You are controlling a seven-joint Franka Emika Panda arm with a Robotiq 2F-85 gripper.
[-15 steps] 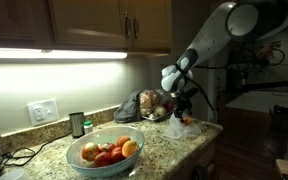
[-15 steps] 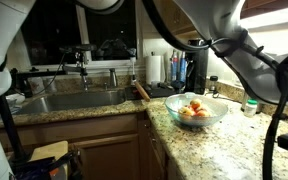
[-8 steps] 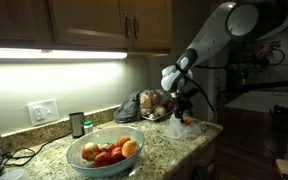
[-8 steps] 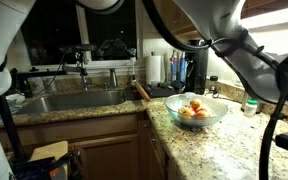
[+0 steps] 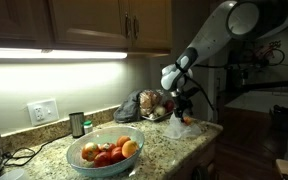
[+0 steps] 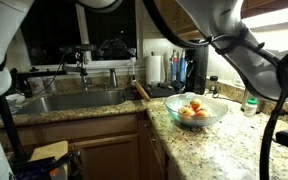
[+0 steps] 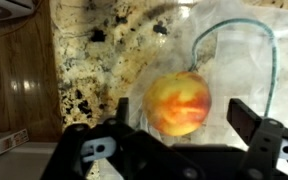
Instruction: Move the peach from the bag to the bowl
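In the wrist view a yellow-orange peach (image 7: 178, 102) lies on a clear plastic bag (image 7: 246, 60) spread on the speckled granite counter. My gripper (image 7: 186, 120) is open, its two black fingers on either side of the peach, not touching it. In an exterior view the gripper (image 5: 183, 111) hangs over the peach (image 5: 186, 119) and the bag (image 5: 177, 127) near the counter's right end. The clear bowl (image 5: 79, 152) holds several fruits at the counter's front; it also shows in an exterior view (image 6: 213, 108).
A tray of food (image 5: 147, 104) lies behind the gripper by the wall. A small dark jar (image 5: 77, 124) stands near a wall outlet. The counter edge (image 5: 209, 135) is close beside the bag. A sink (image 6: 74, 100) and bottles (image 6: 184, 72) show in an exterior view.
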